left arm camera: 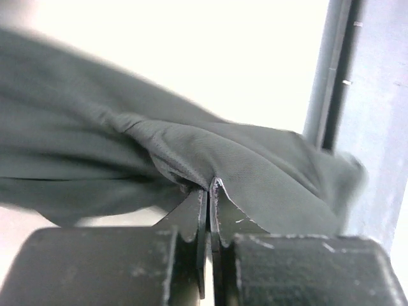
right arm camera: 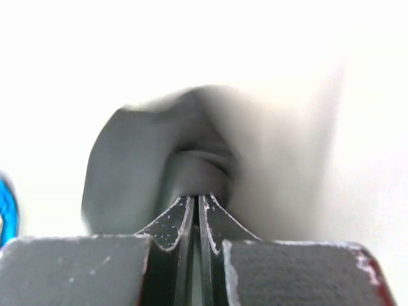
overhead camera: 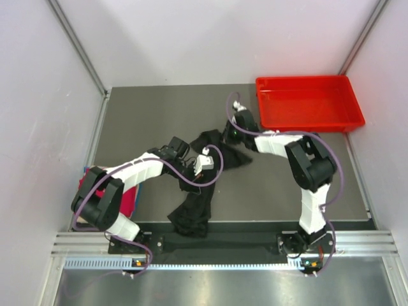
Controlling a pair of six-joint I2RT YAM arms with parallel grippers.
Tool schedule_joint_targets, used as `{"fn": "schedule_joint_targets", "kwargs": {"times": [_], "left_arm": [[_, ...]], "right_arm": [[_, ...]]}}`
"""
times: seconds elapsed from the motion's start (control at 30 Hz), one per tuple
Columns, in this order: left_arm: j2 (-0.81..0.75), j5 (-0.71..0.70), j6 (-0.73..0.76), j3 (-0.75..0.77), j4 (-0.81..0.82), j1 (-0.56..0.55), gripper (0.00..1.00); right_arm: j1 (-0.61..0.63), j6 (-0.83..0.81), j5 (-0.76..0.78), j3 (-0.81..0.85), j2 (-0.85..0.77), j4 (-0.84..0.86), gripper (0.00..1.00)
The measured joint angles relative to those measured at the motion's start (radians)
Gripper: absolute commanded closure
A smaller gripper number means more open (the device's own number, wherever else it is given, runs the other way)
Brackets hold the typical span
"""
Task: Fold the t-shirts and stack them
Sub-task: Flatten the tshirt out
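Note:
A black t-shirt (overhead camera: 194,210) lies crumpled in a long strip down the middle of the table. My left gripper (overhead camera: 191,167) is shut on a fold of it near its middle; in the left wrist view the dark cloth (left arm camera: 255,159) bunches at the closed tips of that gripper (left arm camera: 209,185). My right gripper (overhead camera: 228,135) is shut on the shirt's far end, and the right wrist view shows blurred black cloth (right arm camera: 134,166) pinched at its tips (right arm camera: 197,199). A crimson t-shirt (overhead camera: 131,199) lies at the left under my left arm, with a blue edge (overhead camera: 85,171) beside it.
A red plastic tray (overhead camera: 309,102) stands at the back right corner. White walls close in the table on the left, back and right. A metal rail (overhead camera: 223,242) runs along the near edge by the arm bases.

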Motion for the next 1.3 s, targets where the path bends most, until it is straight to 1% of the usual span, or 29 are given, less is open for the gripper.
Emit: {"fn": "schedule_joint_targets", "kwargs": {"times": [0.03, 0.07, 0.1, 0.13, 0.17, 0.2, 0.23, 0.27, 0.3, 0.37, 0.4, 0.47, 0.53, 0.6, 0.67, 0.73, 0.8, 0.83, 0.9, 0.97, 1.07, 1.13, 1.2, 1.23, 1.3], "left_arm": [[-0.009, 0.019, 0.020, 0.003, -0.016, 0.000, 0.90], [-0.012, 0.034, 0.033, 0.011, -0.032, 0.000, 0.58], [-0.014, 0.047, 0.051, 0.025, -0.049, 0.000, 0.46], [-0.014, 0.061, 0.053, 0.040, -0.058, 0.000, 0.30], [-0.015, 0.074, 0.054, 0.057, -0.062, 0.000, 0.28], [-0.017, 0.074, 0.046, 0.071, -0.062, -0.001, 0.27], [-0.019, 0.076, 0.046, 0.087, -0.060, -0.001, 0.27], [-0.023, 0.071, 0.042, 0.100, -0.057, -0.001, 0.27], [-0.030, 0.061, 0.039, 0.113, -0.057, 0.002, 0.27], [-0.049, 0.047, 0.023, 0.130, -0.047, 0.019, 0.27], [-0.067, 0.039, 0.008, 0.131, -0.029, 0.041, 0.28], [-0.107, 0.001, -0.039, 0.130, 0.024, 0.124, 0.33], [-0.122, -0.081, -0.087, 0.132, 0.114, 0.225, 0.36], [-0.093, -0.159, -0.129, 0.150, 0.182, 0.316, 0.34], [-0.003, -0.232, -0.169, 0.206, 0.224, 0.393, 0.31], [0.114, -0.292, -0.193, 0.283, 0.241, 0.431, 0.30], [0.232, -0.348, -0.203, 0.356, 0.254, 0.444, 0.28], [0.280, -0.369, -0.203, 0.380, 0.257, 0.443, 0.28], [0.350, -0.406, -0.202, 0.409, 0.257, 0.437, 0.26], [0.400, -0.441, -0.197, 0.427, 0.256, 0.430, 0.26], [0.443, -0.478, -0.185, 0.451, 0.255, 0.421, 0.26], [0.452, -0.510, -0.181, 0.468, 0.261, 0.410, 0.25], [0.457, -0.528, -0.177, 0.470, 0.273, 0.396, 0.25], [0.457, -0.535, -0.172, 0.470, 0.280, 0.385, 0.26], [0.459, -0.538, -0.166, 0.470, 0.290, 0.366, 0.28]], "right_arm": [[-0.009, -0.015, -0.001, 0.085, 0.046, -0.018, 1.00], [-0.017, -0.033, -0.004, 0.195, 0.103, -0.052, 1.00], [-0.023, -0.047, -0.008, 0.294, 0.156, -0.070, 1.00], [-0.027, -0.059, -0.010, 0.389, 0.209, -0.083, 0.97], [-0.030, -0.070, -0.014, 0.495, 0.264, -0.111, 0.84], [-0.035, -0.081, -0.018, 0.595, 0.317, -0.132, 0.78], [-0.037, -0.089, -0.018, 0.655, 0.345, -0.148, 0.71], [-0.041, -0.099, -0.021, 0.709, 0.369, -0.177, 0.57], [-0.045, -0.105, -0.024, 0.742, 0.378, -0.200, 0.52], [-0.057, -0.130, -0.025, 0.751, 0.369, -0.223, 0.42], [-0.066, -0.141, -0.023, 0.734, 0.352, -0.238, 0.40], [-0.083, -0.172, -0.004, 0.631, 0.276, -0.245, 0.36], [-0.093, -0.200, 0.024, 0.493, 0.164, -0.266, 0.36], [-0.097, -0.221, 0.071, 0.322, 0.010, -0.274, 0.34], [-0.074, -0.232, 0.117, 0.152, -0.166, -0.268, 0.31], [-0.014, -0.241, 0.163, 0.038, -0.307, -0.264, 0.30], [0.092, -0.241, 0.208, -0.042, -0.414, -0.257, 0.27], [0.163, -0.240, 0.225, -0.071, -0.447, -0.253, 0.24], [0.273, -0.235, 0.248, -0.108, -0.470, -0.251, 0.22], [0.375, -0.217, 0.264, -0.134, -0.453, -0.263, 0.22], [0.457, -0.183, 0.289, -0.143, -0.387, -0.290, 0.23], [0.484, -0.164, 0.301, -0.143, -0.335, -0.295, 0.24], [0.502, -0.146, 0.309, -0.140, -0.274, -0.308, 0.30], [0.506, -0.137, 0.309, -0.139, -0.246, -0.314, 0.40], [0.509, -0.122, 0.306, -0.139, -0.202, -0.328, 0.54]]}}
